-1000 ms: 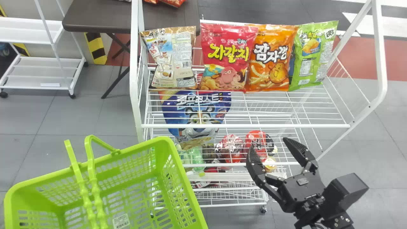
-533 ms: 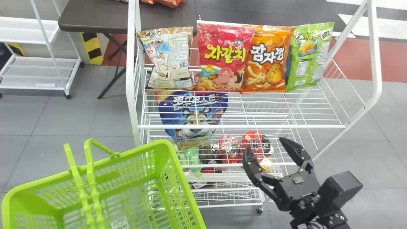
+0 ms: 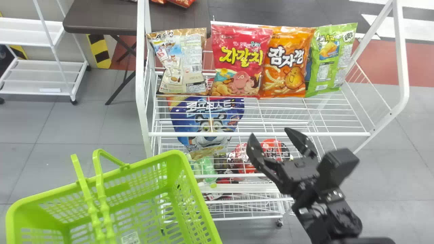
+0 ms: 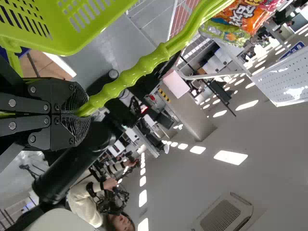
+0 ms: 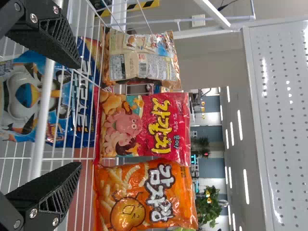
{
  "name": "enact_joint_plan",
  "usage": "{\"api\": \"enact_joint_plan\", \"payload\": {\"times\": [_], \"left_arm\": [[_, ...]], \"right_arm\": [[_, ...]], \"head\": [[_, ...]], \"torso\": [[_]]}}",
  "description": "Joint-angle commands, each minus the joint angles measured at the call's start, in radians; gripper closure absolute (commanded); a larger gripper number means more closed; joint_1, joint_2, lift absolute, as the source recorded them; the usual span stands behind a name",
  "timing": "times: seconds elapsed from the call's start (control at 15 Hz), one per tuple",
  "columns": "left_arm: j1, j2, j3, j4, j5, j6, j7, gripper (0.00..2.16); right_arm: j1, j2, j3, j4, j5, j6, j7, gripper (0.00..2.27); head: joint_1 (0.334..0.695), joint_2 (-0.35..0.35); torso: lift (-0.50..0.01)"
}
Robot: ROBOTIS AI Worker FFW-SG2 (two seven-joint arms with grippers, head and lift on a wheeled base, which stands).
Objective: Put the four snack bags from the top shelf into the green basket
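My right claw hangs in front of the white rack, close to the top shelf's front rail, to the right of its middle. My 2 black fingers are spread wide apart, with nothing between them. In the right wrist view they stand on either side of a broad gap, and the bags show beyond them.

At the back of the top shelf the 4 snack bags stand in 1 row. From left to right I see the tan bag, the red bag, the orange bag and the green bag. The red and orange bags touch; the green bag is right up against the orange bag's other side.

Below them, under the wire shelf, is a blue bag with a tiger on it, and lower still some red packages.

My left claw is closed around the bumpy handle of the green basket, which sits forward and left of the rack, lower than the top shelf.

Farther out, a dark table stands behind the rack on the left, with a small white shelf unit beyond its left side.
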Motion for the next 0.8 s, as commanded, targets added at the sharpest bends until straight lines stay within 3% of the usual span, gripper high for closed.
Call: {"api": "enact_joint_plan", "payload": {"times": [0.0, 0.4, 0.73], "left_arm": [[-0.006, 0.004, -0.002, 0.003, -0.003, -0.003, -0.011, 2.15], [0.004, 0.006, 0.001, 0.022, -0.001, -0.034, -0.011, 2.15], [0.007, 0.007, 0.001, 0.035, 0.001, -0.058, -0.011, 2.15]], "right_arm": [[-0.146, 0.006, 0.062, 0.095, 0.006, 0.052, -0.029, 0.10], [-0.533, 0.006, 0.223, 0.464, -0.027, 0.073, -0.101, 0.10], [-0.814, 0.006, 0.305, 0.845, -0.183, -0.074, -0.110, 0.11]], "head": [[0.695, -0.092], [0.695, 0.055], [0.695, 0.118]], "torso": [[-0.003], [-0.003], [-0.003]]}}
